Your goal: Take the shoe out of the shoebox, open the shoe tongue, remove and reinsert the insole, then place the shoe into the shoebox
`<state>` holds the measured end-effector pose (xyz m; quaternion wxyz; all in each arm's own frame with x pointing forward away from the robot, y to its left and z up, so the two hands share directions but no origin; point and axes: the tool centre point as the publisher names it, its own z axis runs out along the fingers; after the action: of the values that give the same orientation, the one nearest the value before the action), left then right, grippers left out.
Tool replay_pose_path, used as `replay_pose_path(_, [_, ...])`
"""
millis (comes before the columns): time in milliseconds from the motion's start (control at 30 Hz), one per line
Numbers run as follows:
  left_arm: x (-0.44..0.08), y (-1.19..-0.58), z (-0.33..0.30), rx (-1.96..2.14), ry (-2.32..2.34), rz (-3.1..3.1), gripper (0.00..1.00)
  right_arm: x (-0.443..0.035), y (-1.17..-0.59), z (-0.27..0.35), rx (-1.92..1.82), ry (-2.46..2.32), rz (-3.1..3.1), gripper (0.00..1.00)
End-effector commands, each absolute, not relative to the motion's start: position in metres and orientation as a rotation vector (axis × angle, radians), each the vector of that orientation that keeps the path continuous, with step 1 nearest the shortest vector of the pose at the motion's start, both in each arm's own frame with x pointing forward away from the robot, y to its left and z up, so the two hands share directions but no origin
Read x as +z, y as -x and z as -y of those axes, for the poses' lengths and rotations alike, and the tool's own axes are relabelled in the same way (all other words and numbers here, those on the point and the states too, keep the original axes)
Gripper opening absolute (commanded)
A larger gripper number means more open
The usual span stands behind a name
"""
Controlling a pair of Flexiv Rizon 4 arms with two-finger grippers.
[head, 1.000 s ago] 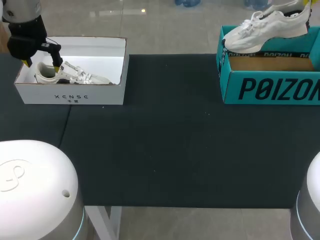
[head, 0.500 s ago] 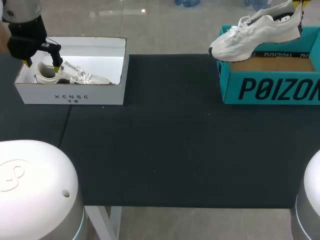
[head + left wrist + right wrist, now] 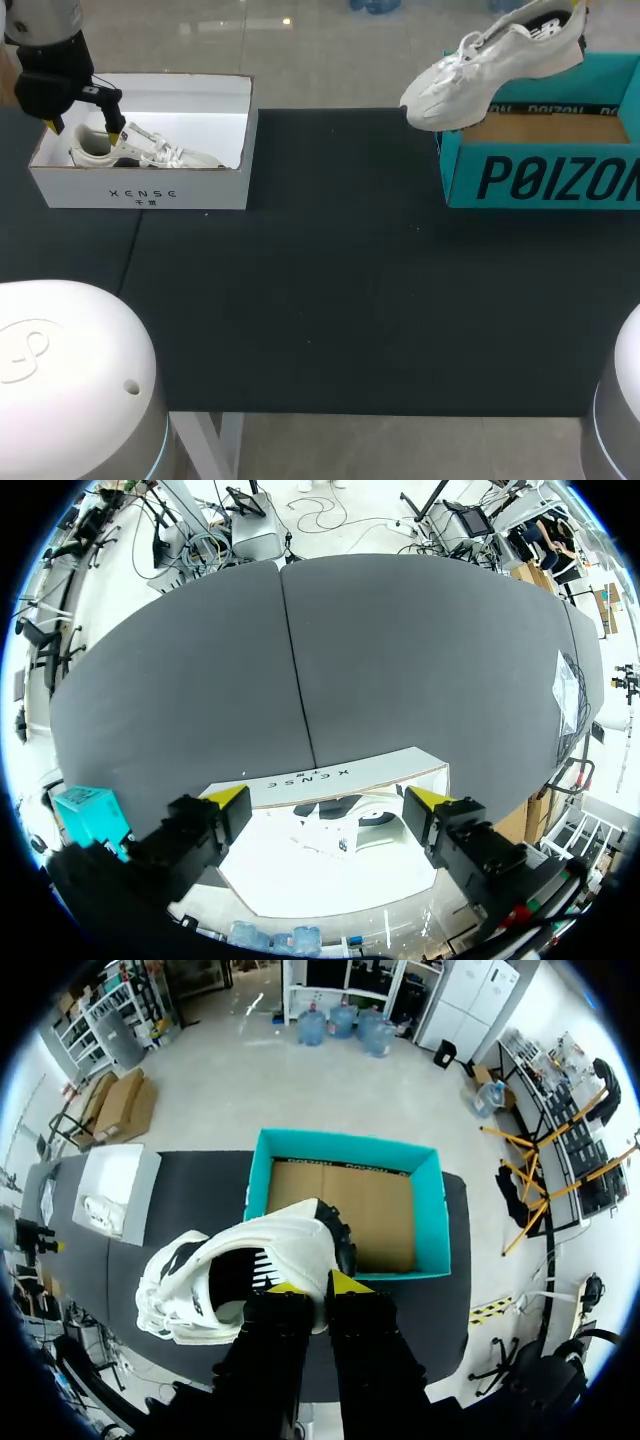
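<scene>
Right hand (image 3: pixel 318 1285) holds shoe (image 3: pixel 490 65) above shoebox (image 3: pixel 540 178) edge.

White sneaker (image 3: pixel 490 60) above an open teal shoebox (image 3: pixel 540 178)
It hangs tilted, toe lowest and jutting past the shoebox's left wall, at the table's far right.

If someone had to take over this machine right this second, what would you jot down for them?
Right gripper: shut on the white shoe at its heel, holding it in the air above the teal shoebox, toe past its left wall.
Left gripper: open, over the white box, which holds a second shoe.
Done: shoe lifted out.
Left: open the tongue, pull and refit the insole, return the shoe to the shoebox.
</scene>
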<state>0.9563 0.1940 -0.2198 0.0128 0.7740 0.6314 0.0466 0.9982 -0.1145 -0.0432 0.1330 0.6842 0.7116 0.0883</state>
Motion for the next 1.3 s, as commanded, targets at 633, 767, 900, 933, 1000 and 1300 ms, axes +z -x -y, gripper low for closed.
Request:
replay_pose_path(633, [-0.22,-0.956,-0.194,0.149,-2.412,-1.965,1.0,-0.045,-0.902,-0.017,0.362,-2.027,-2.022,0.0])
replay_pose_path(767, [-0.22,-0.956,-0.194,0.149,-2.412,-1.965,1.0,-0.048,-0.897,-0.031,0.372,-2.04,-2.036,0.0])
replay_pose_path(900, [-0.22,-0.956,-0.194,0.149,-2.412,-1.965,1.0,-0.048,-0.889,-0.035,0.36,-2.055,-2.04,0.0])
replay_pose_path(933, [-0.22,-0.956,-0.194,0.149,-2.412,-1.965,1.0,-0.048,-0.885,-0.036,0.35,-2.066,-2.036,0.0])
replay_pose_path(1000, [-0.22,-0.956,-0.194,0.149,-2.412,-1.965,1.0,-0.046,-0.878,-0.038,0.352,-2.069,-2.038,0.0])
replay_pose_path(1300, [-0.22,-0.956,-0.194,0.149,-2.412,-1.965,1.0,-0.042,-0.861,-0.044,0.395,-2.124,-2.032,0.0])
